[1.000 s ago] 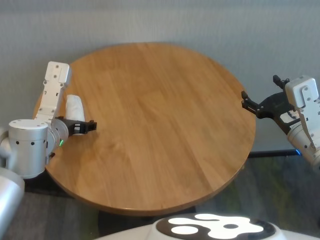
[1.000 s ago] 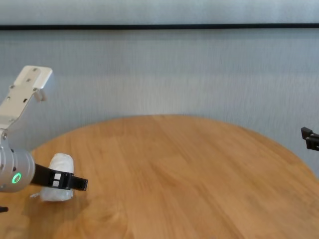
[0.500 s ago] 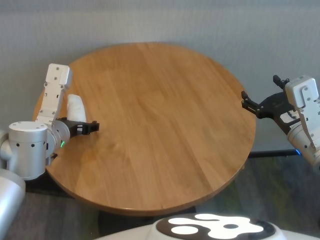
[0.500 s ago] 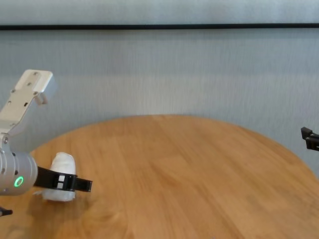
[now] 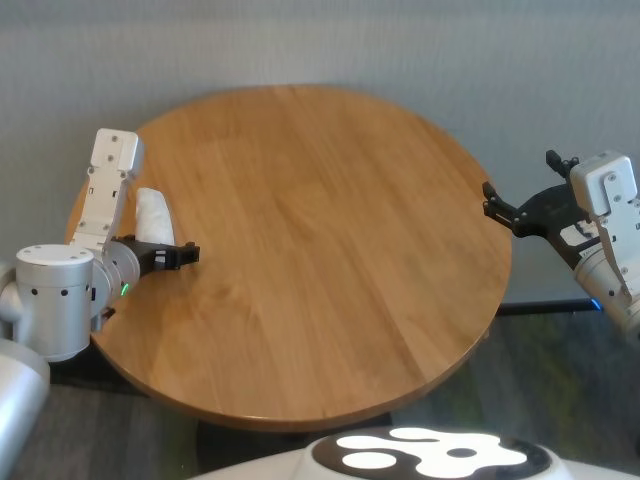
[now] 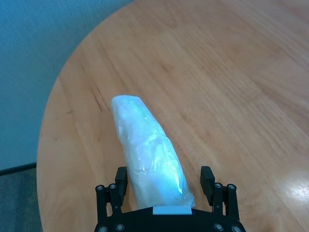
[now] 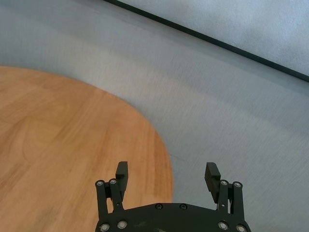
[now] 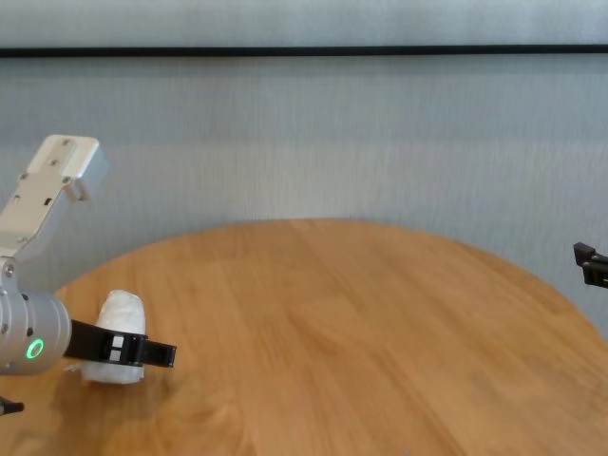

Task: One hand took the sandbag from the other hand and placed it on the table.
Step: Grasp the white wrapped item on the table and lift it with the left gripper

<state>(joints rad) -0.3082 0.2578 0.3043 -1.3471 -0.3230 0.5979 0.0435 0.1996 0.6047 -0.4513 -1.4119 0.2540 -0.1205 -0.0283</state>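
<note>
The sandbag (image 5: pixel 152 213) is a white crinkly pouch lying on the round wooden table (image 5: pixel 330 240) near its left edge. My left gripper (image 5: pixel 178 250), with the green ring, is low at the table's left edge. In the left wrist view the left gripper (image 6: pixel 164 176) is open, with the sandbag (image 6: pixel 147 150) between its fingers and a gap on one side. In the chest view the near finger crosses in front of the sandbag (image 8: pixel 116 328). My right gripper (image 5: pixel 500 208), with the blue ring, is open and empty at the table's right edge; the right wrist view (image 7: pixel 166 173) shows this too.
A grey wall stands behind the table (image 8: pixel 361 332). The left arm's silver wrist (image 5: pixel 58 295) and white link (image 5: pixel 105 185) stand over the table's left rim. The robot's white body (image 5: pixel 420 455) is below the near edge.
My left gripper has shifted slightly toward the table's middle along with the sandbag. The right arm has not moved.
</note>
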